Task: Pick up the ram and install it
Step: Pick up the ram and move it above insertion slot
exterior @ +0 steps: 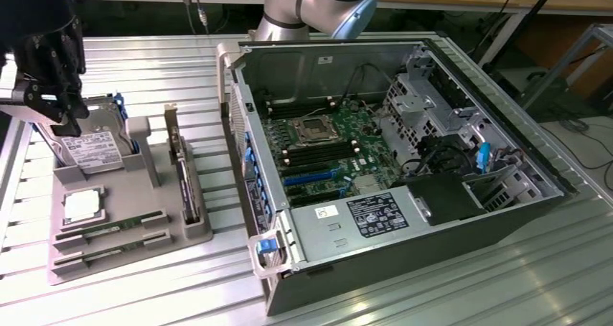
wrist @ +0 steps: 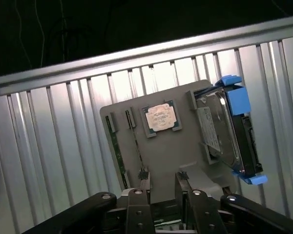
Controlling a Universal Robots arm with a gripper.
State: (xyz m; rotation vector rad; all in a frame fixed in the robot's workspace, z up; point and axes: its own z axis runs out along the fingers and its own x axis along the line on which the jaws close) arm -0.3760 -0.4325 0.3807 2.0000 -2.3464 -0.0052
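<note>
**Ram not yet picked; gripper empty over the tray**

By my reading the task is at its very start. The gripper hangs over the far end of the grey tray, above the drive. Its jaws are partly open with nothing between them. From the wrist, the two fingers frame bare tray and touch nothing. Both the pick and the install are left to do.

The ram sits in the tray on the exterior view's left, on edge in a slot just beside the square chip. A second stick sits in the next slot, parallel and close, at the tray's near edge. Both are apart from the gripper, with the chip between them and the drive. An upright card stands in the tray between the sticks and the case. The case lies open on the exterior view's right. Inside it, the board shows long dark slots by its socket, and I cannot tell whether any is filled.

Each stick is long, narrow and thin, green with darker patches along its face. Grey posts hold it at both ends. Seen from the wrist, nearly edge on, each stick is little more than a fine line.
</note>
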